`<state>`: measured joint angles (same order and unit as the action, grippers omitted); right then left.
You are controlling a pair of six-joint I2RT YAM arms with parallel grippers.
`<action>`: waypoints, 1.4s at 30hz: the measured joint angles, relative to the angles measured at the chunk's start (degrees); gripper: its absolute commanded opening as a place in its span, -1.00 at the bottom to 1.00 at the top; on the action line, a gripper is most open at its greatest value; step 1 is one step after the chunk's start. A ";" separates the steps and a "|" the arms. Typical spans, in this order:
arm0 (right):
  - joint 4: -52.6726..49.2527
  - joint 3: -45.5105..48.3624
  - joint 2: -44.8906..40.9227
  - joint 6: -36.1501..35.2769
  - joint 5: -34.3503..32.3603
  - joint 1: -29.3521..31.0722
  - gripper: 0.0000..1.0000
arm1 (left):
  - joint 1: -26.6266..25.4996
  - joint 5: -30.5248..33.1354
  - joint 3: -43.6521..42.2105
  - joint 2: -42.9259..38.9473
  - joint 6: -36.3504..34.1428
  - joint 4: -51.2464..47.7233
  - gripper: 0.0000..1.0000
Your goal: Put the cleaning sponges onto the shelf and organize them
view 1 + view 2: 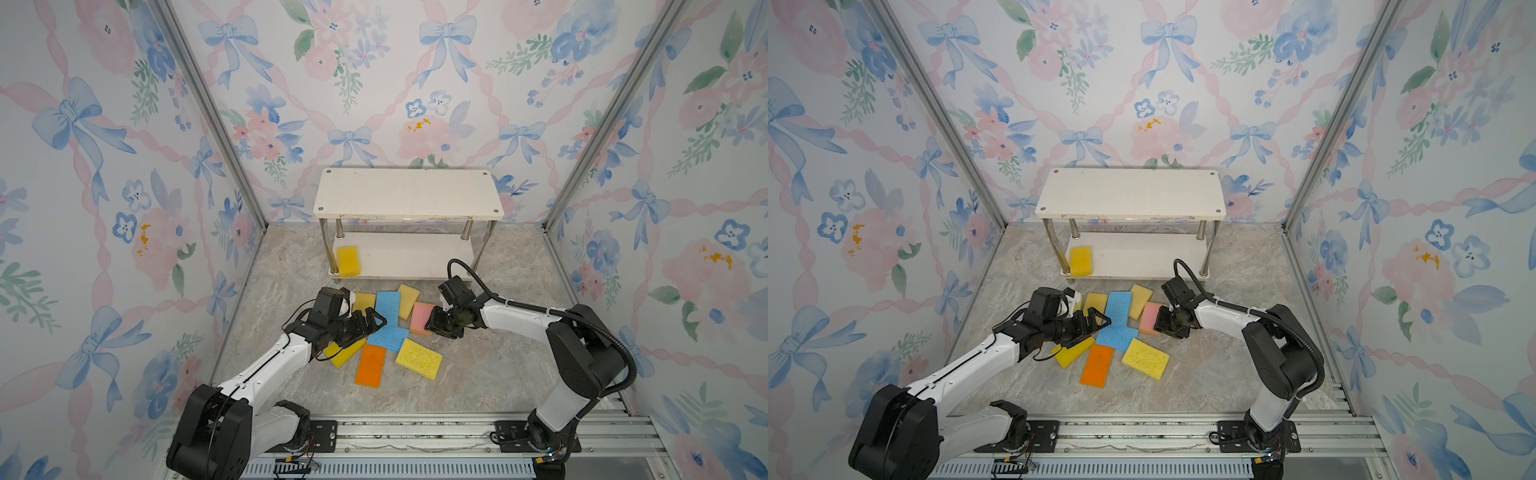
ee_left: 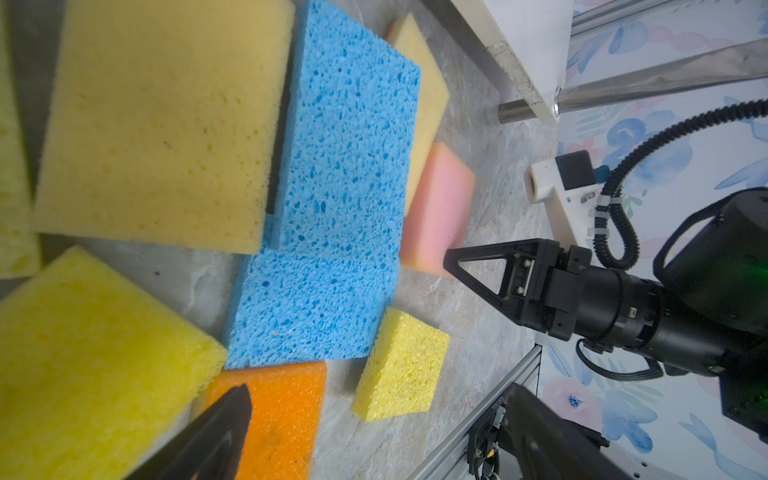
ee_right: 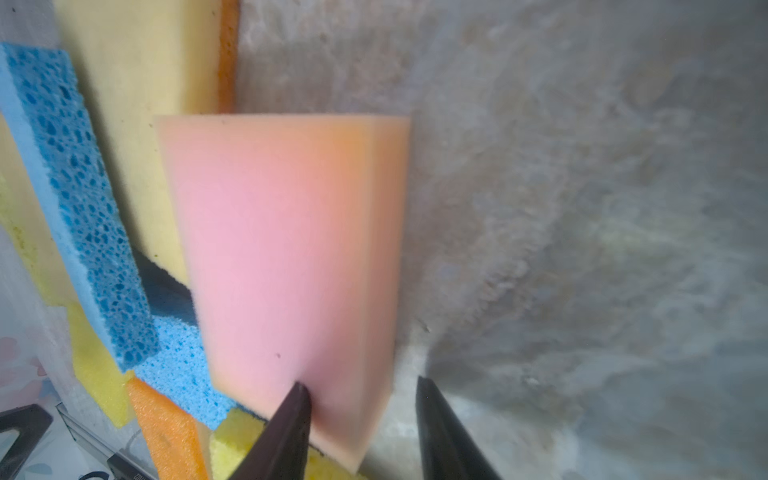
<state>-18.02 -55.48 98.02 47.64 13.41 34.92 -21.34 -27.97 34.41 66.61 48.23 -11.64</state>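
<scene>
Several cleaning sponges lie scattered on the floor in front of the shelf [image 1: 407, 193] [image 1: 1129, 193]. One yellow sponge [image 1: 348, 260] [image 1: 1080, 261] stands on the shelf's lower board at its left end. My right gripper [image 1: 430, 326] [image 1: 1158, 326] [image 3: 361, 384] is open and straddles the near edge of the pink sponge [image 1: 420, 316] [image 3: 282, 249]. One finger touches the sponge's top face, and a gap separates the other from its side. My left gripper [image 1: 370, 330] [image 2: 380, 390] is wide open and empty, low over a blue sponge [image 1: 388, 337] and a yellow sponge [image 1: 343, 355].
An orange sponge [image 1: 370, 365], a porous yellow sponge [image 1: 419, 358], a second blue sponge [image 1: 387, 307] and two tan sponges [image 1: 408, 300] [image 1: 363, 302] crowd the floor between the arms. The shelf's metal posts [image 1: 466, 230] stand behind them. Patterned walls close in three sides.
</scene>
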 measured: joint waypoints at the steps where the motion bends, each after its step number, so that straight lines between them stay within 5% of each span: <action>1: 0.42 0.00 0.04 -0.07 0.09 0.00 -0.24 | 0.00 -0.04 0.00 0.00 -0.02 0.00 0.95; 9: 2.19 0.04 -0.11 -0.68 0.07 0.00 -0.75 | 0.04 -0.63 0.28 0.87 -0.04 0.00 0.95; 18: -4.83 -0.52 -9.60 -3.43 0.00 -0.50 -0.78 | 0.04 -3.74 4.85 4.31 -0.17 1.44 0.95; 32: -12.28 -14.69 -13.73 -8.74 12.72 0.31 -0.79 | -0.35 -16.72 6.88 8.98 12.72 26.82 0.92; 38: -12.87 -17.59 -12.22 -10.25 16.06 3.61 -0.79 | -0.39 -17.18 6.58 8.98 15.28 30.93 0.65; 42: -13.57 -17.59 -12.15 -10.47 17.05 4.31 -0.78 | -0.39 -17.29 5.90 8.98 16.28 31.34 0.17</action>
<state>-31.59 -73.08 85.86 37.17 30.46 39.22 -21.74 -45.25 40.32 75.59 64.51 19.70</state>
